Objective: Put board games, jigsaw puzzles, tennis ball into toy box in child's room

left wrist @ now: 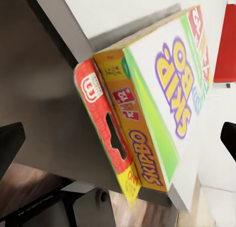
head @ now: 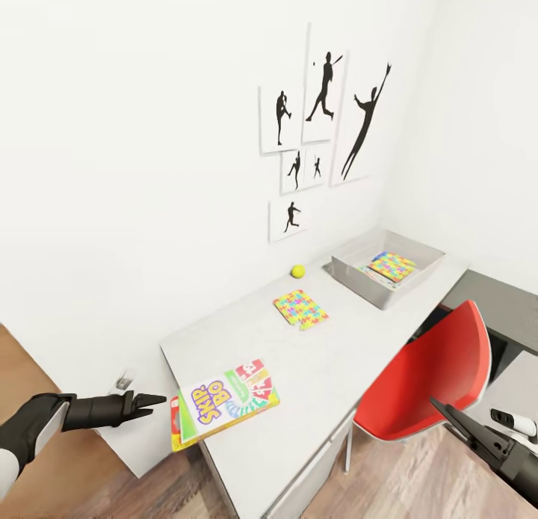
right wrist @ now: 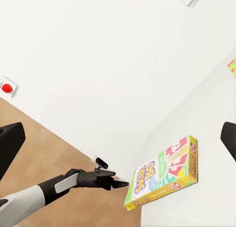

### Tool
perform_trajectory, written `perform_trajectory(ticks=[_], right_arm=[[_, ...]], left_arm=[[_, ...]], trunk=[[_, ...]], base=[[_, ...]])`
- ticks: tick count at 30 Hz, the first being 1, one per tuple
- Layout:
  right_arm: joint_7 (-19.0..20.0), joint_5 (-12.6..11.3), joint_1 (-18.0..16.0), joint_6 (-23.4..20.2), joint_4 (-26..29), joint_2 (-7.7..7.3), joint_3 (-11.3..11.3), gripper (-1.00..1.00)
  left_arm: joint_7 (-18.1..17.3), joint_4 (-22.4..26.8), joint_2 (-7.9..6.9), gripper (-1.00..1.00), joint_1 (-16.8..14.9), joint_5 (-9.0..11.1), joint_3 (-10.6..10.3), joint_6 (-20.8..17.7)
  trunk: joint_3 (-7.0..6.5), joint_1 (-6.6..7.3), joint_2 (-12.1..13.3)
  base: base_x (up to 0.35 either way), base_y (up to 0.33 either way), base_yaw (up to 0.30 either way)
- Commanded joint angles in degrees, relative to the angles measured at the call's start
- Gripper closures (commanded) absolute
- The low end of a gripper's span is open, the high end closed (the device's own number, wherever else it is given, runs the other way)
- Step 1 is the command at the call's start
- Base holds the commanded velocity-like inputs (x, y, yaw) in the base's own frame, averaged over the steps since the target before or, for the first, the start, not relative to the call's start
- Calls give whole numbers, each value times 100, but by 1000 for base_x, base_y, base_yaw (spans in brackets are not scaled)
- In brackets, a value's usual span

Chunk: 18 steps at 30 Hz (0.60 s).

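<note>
Game box (head: 226,401) overhanging the table's (head: 336,354) near left corner. Left gripper (head: 152,401) just beside it, fingers apart, holding nothing; right gripper (head: 439,407) empty too. Risk: nudging the overhanging box off onto the floor.

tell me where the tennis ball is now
In the head view the tennis ball sits on the table by the wall, between the loose puzzle and the toy box.

Child's bedroom: sports-silhouette pictures (head: 321,123), desk (head: 329,354), red chair (head: 426,384), toys, wood floor (head: 30,369).
</note>
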<state>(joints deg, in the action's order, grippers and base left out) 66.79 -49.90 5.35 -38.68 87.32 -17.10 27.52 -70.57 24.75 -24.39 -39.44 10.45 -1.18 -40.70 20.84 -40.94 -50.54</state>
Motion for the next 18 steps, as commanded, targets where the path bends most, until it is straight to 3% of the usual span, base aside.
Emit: perform_trajectory(ticks=[1,18], right_arm=[[-8,-37,1,-42,4,-2,-1,-100],[-8,-37,1,-43,4,-3,-1,-100]], left_arm=[[-6,1,-2,-100,-3,27,-13,-52],[-2,4,-3,-100,-3,27,-13,-46]], trunk=[[6,1,-5],[6,1,-5]], base=[[-179,0,0],[-65,-3,0]])
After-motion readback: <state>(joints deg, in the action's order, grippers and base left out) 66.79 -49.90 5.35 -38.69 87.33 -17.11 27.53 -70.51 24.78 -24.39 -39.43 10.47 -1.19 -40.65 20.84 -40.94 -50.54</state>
